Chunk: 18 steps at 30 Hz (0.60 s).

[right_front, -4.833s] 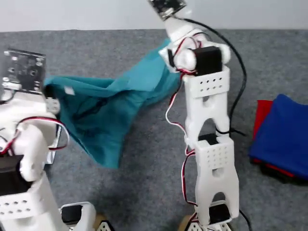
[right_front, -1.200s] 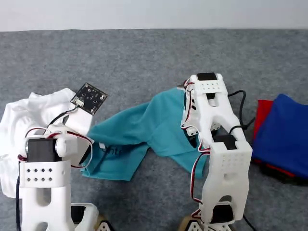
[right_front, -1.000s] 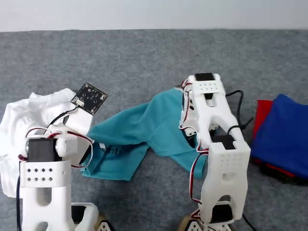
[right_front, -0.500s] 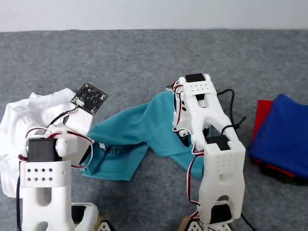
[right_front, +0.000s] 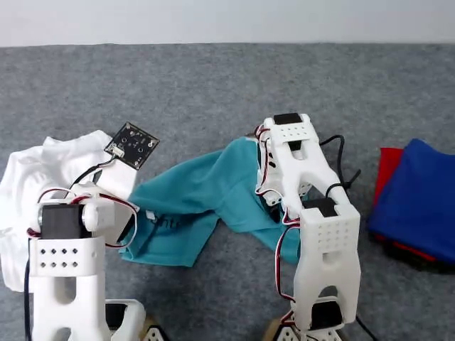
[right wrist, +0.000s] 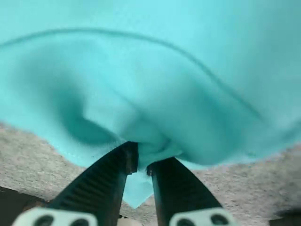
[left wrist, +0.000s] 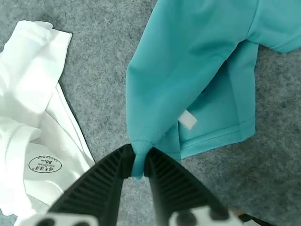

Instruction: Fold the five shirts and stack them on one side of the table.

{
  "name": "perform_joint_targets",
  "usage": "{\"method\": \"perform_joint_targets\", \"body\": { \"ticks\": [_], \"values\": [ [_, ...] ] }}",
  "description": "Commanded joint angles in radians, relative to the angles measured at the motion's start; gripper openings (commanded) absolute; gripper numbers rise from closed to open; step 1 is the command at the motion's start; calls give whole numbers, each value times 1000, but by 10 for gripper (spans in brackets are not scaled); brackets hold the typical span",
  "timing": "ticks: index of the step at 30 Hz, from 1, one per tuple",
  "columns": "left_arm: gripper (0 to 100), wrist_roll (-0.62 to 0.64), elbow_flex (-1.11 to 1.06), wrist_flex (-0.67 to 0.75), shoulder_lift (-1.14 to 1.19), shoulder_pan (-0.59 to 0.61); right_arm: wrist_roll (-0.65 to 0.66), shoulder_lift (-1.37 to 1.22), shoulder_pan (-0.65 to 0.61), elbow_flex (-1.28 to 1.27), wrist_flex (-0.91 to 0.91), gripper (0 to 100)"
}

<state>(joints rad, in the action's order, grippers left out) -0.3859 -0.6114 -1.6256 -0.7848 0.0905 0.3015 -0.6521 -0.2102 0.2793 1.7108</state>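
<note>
A teal shirt lies crumpled across the grey table between the two arms. My left gripper is shut on a bunched corner of the teal shirt, low at its left end. My right gripper is shut on a fold of the teal shirt at its right end, under the right arm. A white shirt lies rumpled at the left, beside the left arm; the white shirt also lies next to the left gripper. At the right edge a folded blue shirt rests on a red one.
The grey felt table runs to a pale wall at the back. The folded stack sits close to the right arm's side. The arm bases stand at the front edge.
The teal shirt, earlier held up and stretched between the arms, now lies low on the table. Over the last second the right arm has shifted a little leftward with its fold.
</note>
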Motion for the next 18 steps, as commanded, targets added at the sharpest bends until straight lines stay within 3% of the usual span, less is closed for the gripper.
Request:
{"method": "perform_joint_targets", "body": {
  "ticks": [1,6,10,18],
  "values": [
    [5,-9,4,21,-17,3,38,173,10,55,8,10],
    [5,-6,7,21,-17,3,61,286,12,55,13,14],
    [5,-5,5,21,-17,2,66,213,10,54,36,71],
    [5,-5,4,14,-17,3,61,70,5,80,-5,72]
  ]
}}
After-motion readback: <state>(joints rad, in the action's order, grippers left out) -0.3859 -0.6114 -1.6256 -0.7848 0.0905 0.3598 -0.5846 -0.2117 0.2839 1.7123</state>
